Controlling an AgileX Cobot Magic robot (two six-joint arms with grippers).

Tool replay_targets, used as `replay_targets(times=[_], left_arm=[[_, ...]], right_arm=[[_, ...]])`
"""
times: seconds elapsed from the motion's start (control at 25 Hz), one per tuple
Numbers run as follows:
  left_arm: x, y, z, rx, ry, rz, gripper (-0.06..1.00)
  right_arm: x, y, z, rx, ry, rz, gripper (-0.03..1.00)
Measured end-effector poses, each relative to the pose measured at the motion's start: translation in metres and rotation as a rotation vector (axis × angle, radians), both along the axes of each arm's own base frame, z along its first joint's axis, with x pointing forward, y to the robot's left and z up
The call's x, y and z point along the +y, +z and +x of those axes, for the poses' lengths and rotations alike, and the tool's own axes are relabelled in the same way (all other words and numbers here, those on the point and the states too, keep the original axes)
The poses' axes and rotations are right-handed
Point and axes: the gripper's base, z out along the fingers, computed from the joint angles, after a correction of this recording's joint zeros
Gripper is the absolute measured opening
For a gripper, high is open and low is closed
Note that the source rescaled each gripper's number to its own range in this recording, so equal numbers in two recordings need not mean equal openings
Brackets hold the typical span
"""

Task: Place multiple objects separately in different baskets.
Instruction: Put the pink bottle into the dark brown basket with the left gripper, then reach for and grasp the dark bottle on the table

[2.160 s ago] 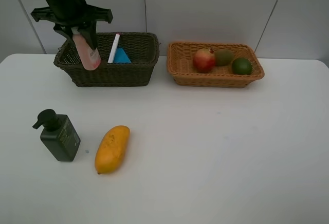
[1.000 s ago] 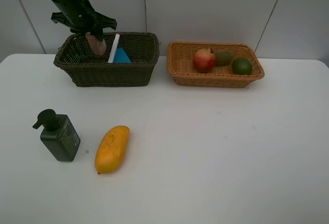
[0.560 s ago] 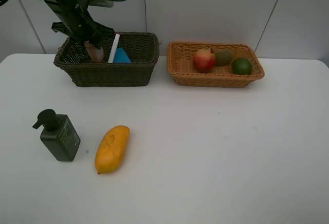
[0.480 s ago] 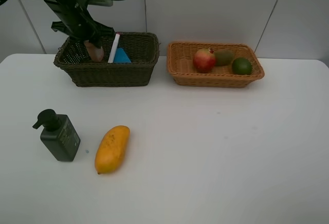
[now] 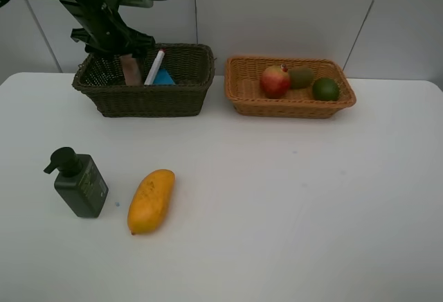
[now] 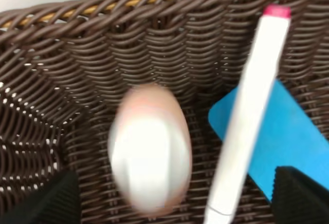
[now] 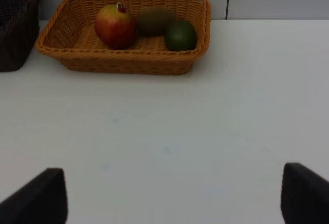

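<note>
Jaws wide; L wrist only: pink bottle [image 6: 150, 152] unheld.

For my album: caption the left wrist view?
Pink bottle, white marker and blue eraser inside the dark wicker basket.

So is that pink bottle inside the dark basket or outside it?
Inside. From above, the pink bottle sits within the walls of the dark basket, beside the marker; the wrist view shows wicker all around it.
</note>
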Motion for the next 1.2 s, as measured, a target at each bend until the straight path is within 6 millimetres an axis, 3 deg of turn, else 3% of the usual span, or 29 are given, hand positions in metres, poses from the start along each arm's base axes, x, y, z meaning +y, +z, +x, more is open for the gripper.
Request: replay_targets(times=[0.32,0.8,1.0,1.2], left_arm=[[-0.001,0.001,-0.002,0.017,0.014,-0.027,1.0],[-0.001,0.044,-0.024,0.089,0.041,-0.071,1.0],[-0.007,0.074,-0.05,0.083,0.035,-0.083,1.0],[-0.014,0.085,-0.091,0.096,0.056,-0.108,1.0]], right_arm=[[0.0,0.0,0.0,0.0,0.0,0.0,1.0],[0.0,0.0,0.0,0.0,0.0,0.0,1.0],[0.0,0.0,0.0,0.0,0.0,0.0,1.0],[0.0,0.0,0.0,0.0,0.0,0.0,1.0]])
